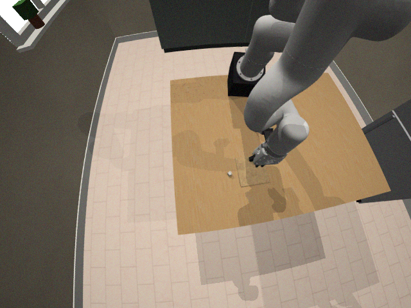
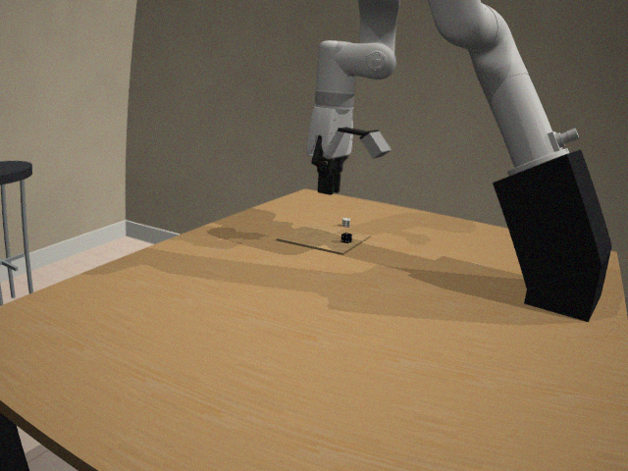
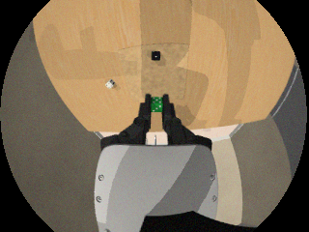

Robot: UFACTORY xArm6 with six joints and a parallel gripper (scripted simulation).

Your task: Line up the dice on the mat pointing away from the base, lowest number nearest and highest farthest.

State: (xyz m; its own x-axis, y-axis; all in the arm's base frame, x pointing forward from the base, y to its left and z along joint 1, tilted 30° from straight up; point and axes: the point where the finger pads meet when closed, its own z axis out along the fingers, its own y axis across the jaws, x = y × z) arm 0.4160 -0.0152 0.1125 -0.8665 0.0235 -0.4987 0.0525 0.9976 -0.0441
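Note:
My gripper (image 3: 156, 101) is shut on a green die (image 3: 156, 103) and holds it high above the table, over the thin tan mat (image 1: 253, 174). The gripper also shows in the side view (image 2: 328, 187) and the overhead view (image 1: 257, 163). A black die (image 2: 346, 236) sits on the mat near the middle of its edge toward the robot's base; it also shows in the wrist view (image 3: 154, 56). A white die (image 1: 228, 173) lies on the bare table just left of the mat; it shows in the side view (image 2: 345, 221) and the wrist view (image 3: 110, 84).
The robot's black base block (image 2: 555, 237) (image 1: 240, 79) stands at the table's edge. A dark cabinet (image 1: 388, 145) stands at the right of the table. A stool (image 2: 12, 223) stands off to the left on the floor.

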